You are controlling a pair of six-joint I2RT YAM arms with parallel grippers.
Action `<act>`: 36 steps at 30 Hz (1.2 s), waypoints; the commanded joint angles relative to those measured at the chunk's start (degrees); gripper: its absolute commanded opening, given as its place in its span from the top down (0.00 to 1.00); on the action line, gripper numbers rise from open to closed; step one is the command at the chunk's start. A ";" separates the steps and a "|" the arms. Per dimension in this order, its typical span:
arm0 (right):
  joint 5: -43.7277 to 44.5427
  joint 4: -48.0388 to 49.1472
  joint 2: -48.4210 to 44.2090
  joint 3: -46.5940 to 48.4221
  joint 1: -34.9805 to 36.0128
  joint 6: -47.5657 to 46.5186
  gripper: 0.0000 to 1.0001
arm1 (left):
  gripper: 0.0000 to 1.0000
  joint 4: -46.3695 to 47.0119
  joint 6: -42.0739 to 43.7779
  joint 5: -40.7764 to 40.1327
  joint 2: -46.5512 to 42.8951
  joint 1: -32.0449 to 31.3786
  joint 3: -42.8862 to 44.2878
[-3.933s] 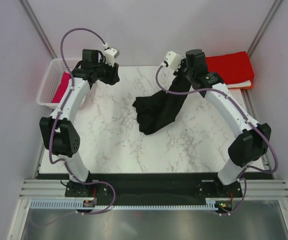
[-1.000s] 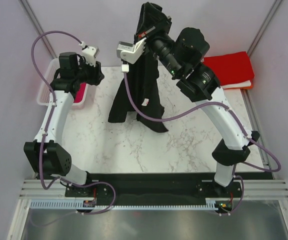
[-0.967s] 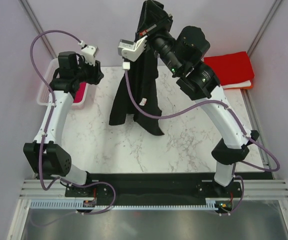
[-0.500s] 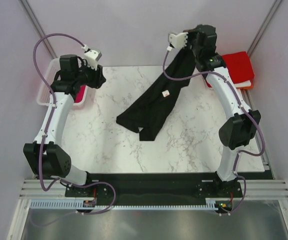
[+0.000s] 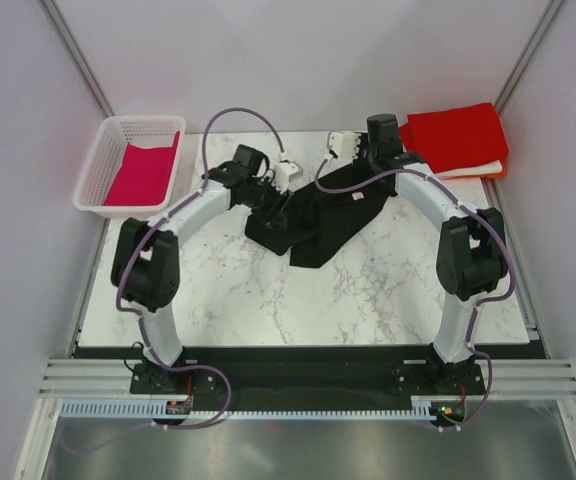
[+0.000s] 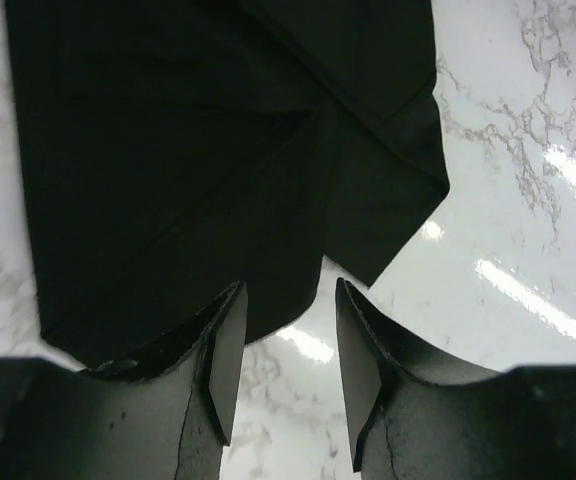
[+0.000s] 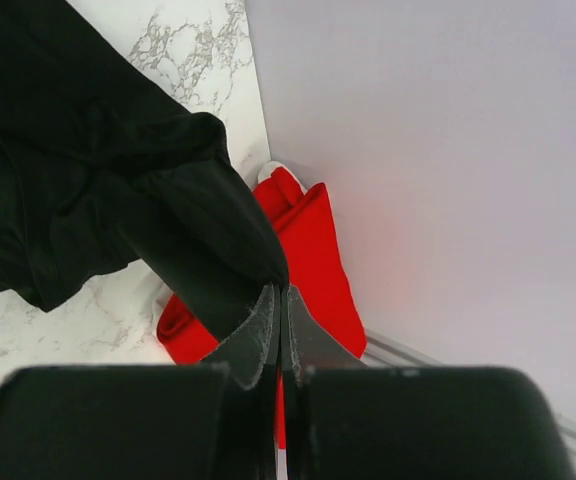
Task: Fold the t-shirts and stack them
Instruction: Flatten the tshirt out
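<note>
Black t-shirt (image 5: pixel 313 220) lay bunched far-centre on worktop (image 5: pixel 368 290). Right jaws were pinched shut on a fold; left jaws half-open, empty, over its edge. Risk: left could nip 2 layers, botching the spread

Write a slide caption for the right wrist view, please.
Right jaws shut on a fold of the black t-shirt over the marble table, a folded red t-shirt beside the wall.

A robot test cell in a lab: plain pale walls (image 5: pixel 298 60), metal corner posts (image 5: pixel 76 55), and two robot arms (image 5: pixel 193 205) bolted to a rail (image 5: pixel 308 378) at the marble-look bench's (image 5: pixel 388 290) near edge.
</note>
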 commanded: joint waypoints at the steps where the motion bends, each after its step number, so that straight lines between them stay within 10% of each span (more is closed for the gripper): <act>1: -0.57 1.07 -3.84 -0.71 -0.23 6.11 1.00 | 0.51 1.42 -0.58 -2.74 6.55 -3.03 10.41; 11: -0.04 -1.47 -8.14 -4.49 -0.05 11.83 1.00 | 0.53 1.77 -14.56 -4.67 22.29 0.56 27.23; 36: 2.77 -4.64 -9.47 -7.04 0.74 11.83 1.00 | 0.57 2.30 -10.96 -4.23 35.39 1.19 37.43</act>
